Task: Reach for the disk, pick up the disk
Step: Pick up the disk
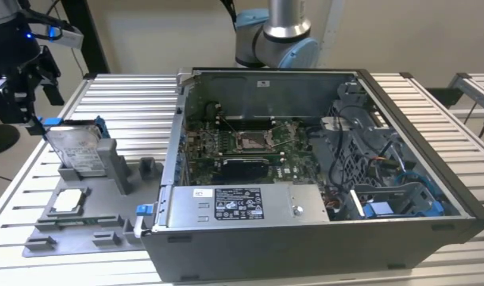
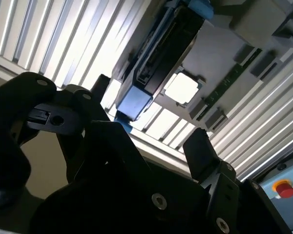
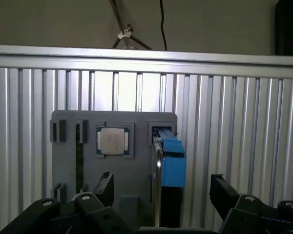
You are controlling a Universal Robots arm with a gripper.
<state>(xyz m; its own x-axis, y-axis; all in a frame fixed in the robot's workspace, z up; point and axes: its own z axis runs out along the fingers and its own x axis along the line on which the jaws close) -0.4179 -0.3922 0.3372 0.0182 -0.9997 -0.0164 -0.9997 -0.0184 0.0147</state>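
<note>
The disk, silver with a white label and blue frame, stands on edge, slightly tilted, at the exterior view's middle left.

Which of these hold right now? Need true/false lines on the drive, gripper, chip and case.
1. The silver metal hard drive in its blue plastic carrier stands on edge in the grey plastic fixture. True.
2. The gripper is shut on the hard drive. False: it is open, and in the first wrist view its fingers are spread to either side of the drive's blue end.
3. The small silver square chip lies inside the grey metal computer case. False: the chip lies in a recess of the fixture, beside the drive.
4. The case is open, with the green motherboard showing. True.
</note>
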